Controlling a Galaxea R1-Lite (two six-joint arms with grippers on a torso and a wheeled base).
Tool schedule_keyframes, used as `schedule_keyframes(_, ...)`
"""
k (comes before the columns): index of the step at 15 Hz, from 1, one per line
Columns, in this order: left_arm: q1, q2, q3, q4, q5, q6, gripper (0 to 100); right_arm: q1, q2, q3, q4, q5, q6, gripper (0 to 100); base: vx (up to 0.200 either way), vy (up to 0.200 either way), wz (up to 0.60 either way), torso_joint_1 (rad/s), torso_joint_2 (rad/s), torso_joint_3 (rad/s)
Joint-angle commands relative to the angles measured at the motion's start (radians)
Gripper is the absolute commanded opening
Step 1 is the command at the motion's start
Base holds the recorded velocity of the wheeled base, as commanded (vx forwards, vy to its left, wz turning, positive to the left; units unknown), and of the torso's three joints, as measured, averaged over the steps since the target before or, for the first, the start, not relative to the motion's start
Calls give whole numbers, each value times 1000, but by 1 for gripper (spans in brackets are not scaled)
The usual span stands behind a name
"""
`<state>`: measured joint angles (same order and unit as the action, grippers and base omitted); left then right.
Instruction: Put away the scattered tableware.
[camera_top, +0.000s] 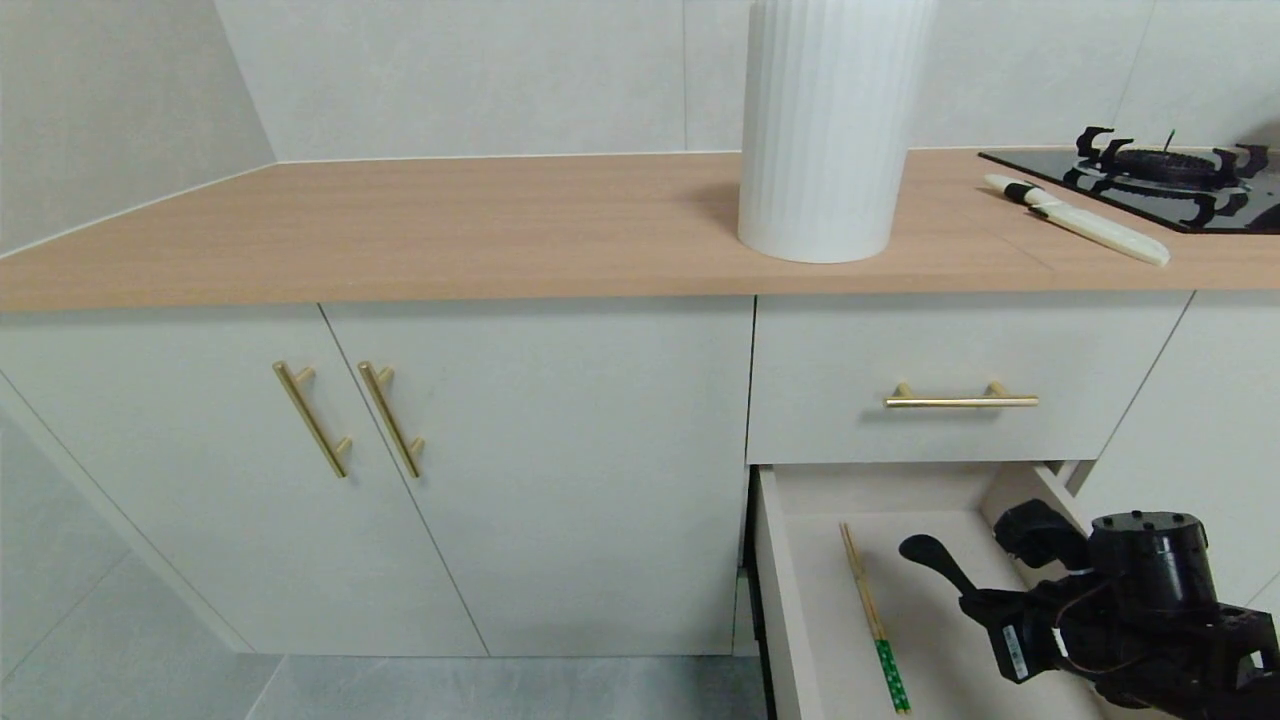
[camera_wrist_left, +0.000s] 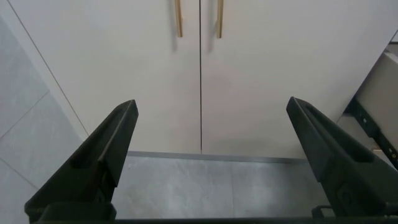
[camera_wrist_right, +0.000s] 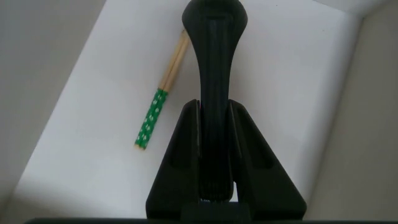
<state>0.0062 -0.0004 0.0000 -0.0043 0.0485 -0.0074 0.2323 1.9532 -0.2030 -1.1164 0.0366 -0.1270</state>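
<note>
Fingers of the left gripper (camera_wrist_left: 211, 106) stand wide apart. At lower right in the head view we note green-tipped chopsticks (camera_top: 873, 620) lying in the open drawer (camera_top: 790, 590). Just right of them, the right gripper (camera_wrist_right: 214, 109) clamps a black utensil (camera_top: 925, 553) by its handle. We find the gripper's white label too small to read.

Chopsticks (camera_top: 875, 620): wood, green ends, flat in open drawer (camera_top: 782, 585). Black utensil (camera_top: 930, 557) at their 3 o'clock, clamped in right hand (camera_wrist_right: 214, 112). White knife (camera_top: 1075, 218) flat on tabletop (camera_top: 450, 230), 12 o'clock of drawer.
</note>
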Motion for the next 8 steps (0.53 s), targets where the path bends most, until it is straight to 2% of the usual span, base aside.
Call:
schedule_keyframes(1, 1, 0, 0, 0, 1, 0, 100, -1, 41, 2, -6, 0, 0, 0, 0, 0, 0, 0, 0, 0)
schedule_keyframes(2, 0, 0, 0, 0, 1, 0, 100, 1, 82, 4, -53, -58, 0, 0, 0, 0, 0, 0, 0, 0)
schedule_keyframes(5, 0, 0, 0, 0, 1, 0, 100, 7, 153, -64, -46, -144, 78, 0, 0, 0, 0, 0, 0, 0)
schedule_keyframes(8, 0, 0, 0, 0, 1, 0, 100, 5, 247, -101, -43, -176, 95, 0, 0, 0, 0, 0, 0, 0)
